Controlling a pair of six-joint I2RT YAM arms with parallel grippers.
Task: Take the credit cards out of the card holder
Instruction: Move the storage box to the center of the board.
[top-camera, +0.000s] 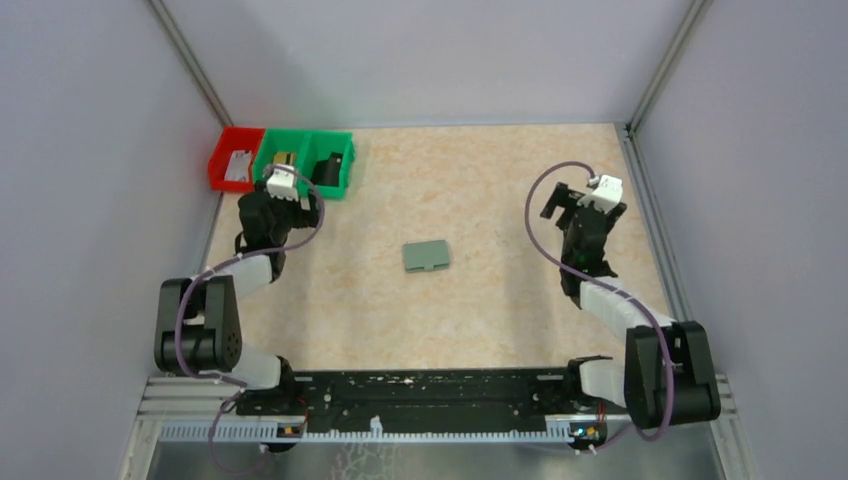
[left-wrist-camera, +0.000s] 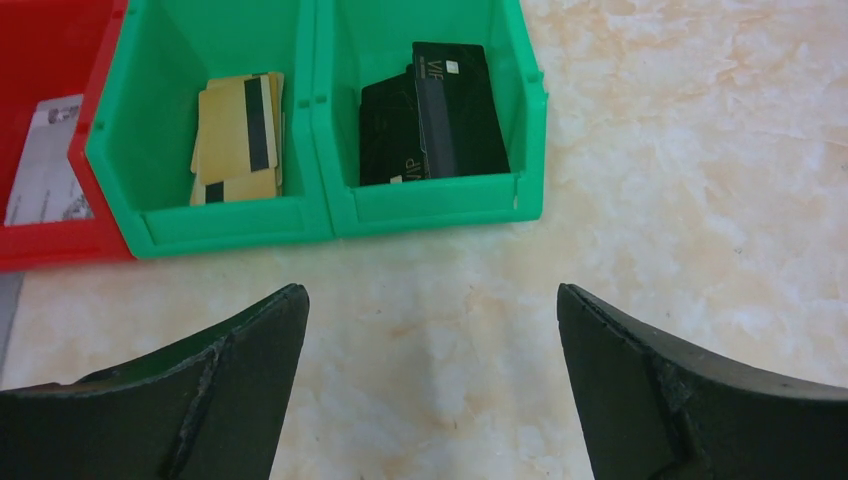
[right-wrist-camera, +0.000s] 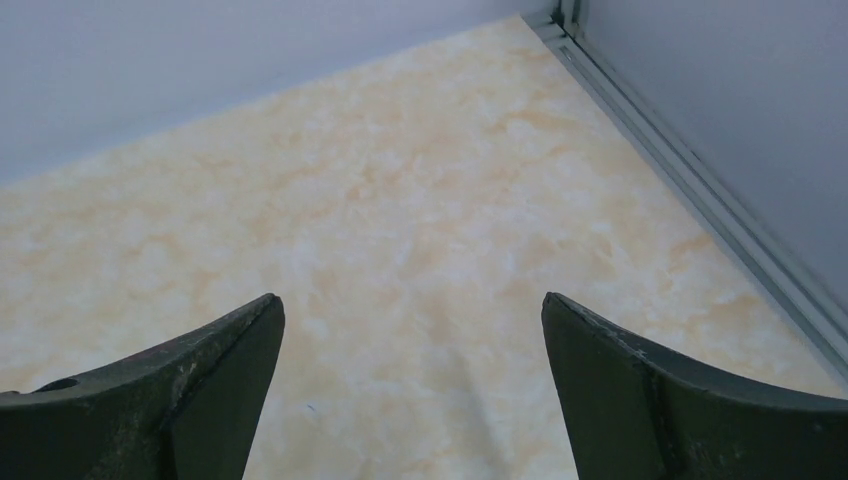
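The card holder (top-camera: 426, 257) is a flat grey-green wallet lying shut on the middle of the table, with its small tab at the near edge. It is out of both wrist views. Black credit cards (left-wrist-camera: 435, 110) lie in the right green bin (left-wrist-camera: 440, 205). Gold cards (left-wrist-camera: 240, 135) lie in the left green bin (left-wrist-camera: 225, 225). My left gripper (top-camera: 297, 198) (left-wrist-camera: 430, 300) is open and empty, just in front of the green bins. My right gripper (top-camera: 575, 205) (right-wrist-camera: 412, 305) is open and empty over bare table at the right.
A red bin (left-wrist-camera: 50, 245) at the far left holds a pale card (left-wrist-camera: 45, 160). The three bins (top-camera: 285, 160) stand in the back left corner. Grey walls enclose the table, with a metal rail (right-wrist-camera: 690, 190) along the right wall.
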